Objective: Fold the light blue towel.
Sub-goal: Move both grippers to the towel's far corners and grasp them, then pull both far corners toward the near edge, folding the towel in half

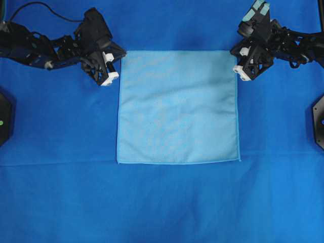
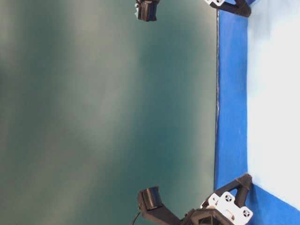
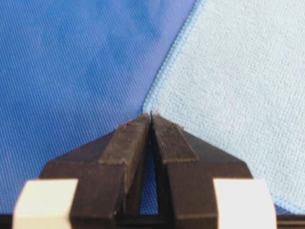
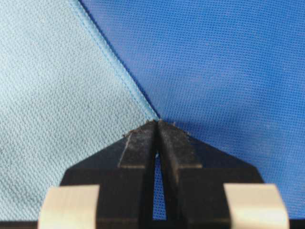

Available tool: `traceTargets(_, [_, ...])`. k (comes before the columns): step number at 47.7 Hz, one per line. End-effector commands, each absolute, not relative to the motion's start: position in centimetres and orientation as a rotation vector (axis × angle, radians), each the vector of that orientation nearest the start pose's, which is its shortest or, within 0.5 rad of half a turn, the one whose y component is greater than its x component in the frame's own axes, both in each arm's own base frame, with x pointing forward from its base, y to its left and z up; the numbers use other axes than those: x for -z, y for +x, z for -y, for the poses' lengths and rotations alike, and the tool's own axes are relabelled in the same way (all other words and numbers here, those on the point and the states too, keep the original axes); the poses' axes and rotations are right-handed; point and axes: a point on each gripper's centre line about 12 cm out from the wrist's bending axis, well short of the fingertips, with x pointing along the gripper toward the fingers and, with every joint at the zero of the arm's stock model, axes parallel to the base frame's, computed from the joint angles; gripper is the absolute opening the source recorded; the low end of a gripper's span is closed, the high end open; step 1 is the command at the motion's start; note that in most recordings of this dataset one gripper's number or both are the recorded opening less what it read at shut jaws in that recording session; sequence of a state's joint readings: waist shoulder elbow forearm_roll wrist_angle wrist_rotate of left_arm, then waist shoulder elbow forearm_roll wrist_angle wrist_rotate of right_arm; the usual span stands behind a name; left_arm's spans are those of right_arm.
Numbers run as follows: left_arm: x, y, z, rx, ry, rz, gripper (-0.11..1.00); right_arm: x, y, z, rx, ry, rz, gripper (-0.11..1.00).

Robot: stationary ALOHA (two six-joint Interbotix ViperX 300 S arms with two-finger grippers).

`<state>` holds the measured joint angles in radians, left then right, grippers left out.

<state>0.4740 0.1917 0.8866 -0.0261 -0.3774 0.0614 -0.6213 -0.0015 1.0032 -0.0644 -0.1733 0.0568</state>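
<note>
Royal-blue table cloth point(image 1: 61, 202) under our light blue towel point(image 1: 178, 109): left gripper point(image 3: 150, 116) and right gripper point(image 4: 157, 121) pinched together at its far corners, grip unconfirmed.

- The light blue towel point(image 1: 178, 107) lies flat and square, spread on the deep blue table cloth point(image 1: 162, 207) over the worktop.
- The left claw point(image 1: 114, 67) sits at the towel's far left corner.
- The right claw point(image 1: 240, 65) sits at the far right corner.
- Both arms reach in from the sides.
</note>
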Motion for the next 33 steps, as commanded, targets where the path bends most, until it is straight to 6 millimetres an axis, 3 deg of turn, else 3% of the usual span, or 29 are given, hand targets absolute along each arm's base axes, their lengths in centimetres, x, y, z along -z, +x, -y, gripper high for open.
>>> traceTargets(1, [-7.6,31.4,-16.0,-0.442,-0.116,-0.687,0.01,-9.4,24.9,17.7,0.574,0.245,-0.777,0.02])
traceTargets(8, [-8.2,31.6,-16.1,-0.440,-0.112,-0.686,0.01,-9.8,24.9,17.8,0.579,0.250,-0.762,0.02])
traceTargets(24, [-13.2,31.6,-16.1,-0.441,-0.072,-0.592,0.01,-13.0,24.5,17.3,0.590,0.246,-0.708,0.02])
traceTargets(33, [-13.7,31.6,-15.7,-0.424,-0.035,-0.587,0.01,-13.6,24.5,16.9,0.583,0.246,-0.692,0.02])
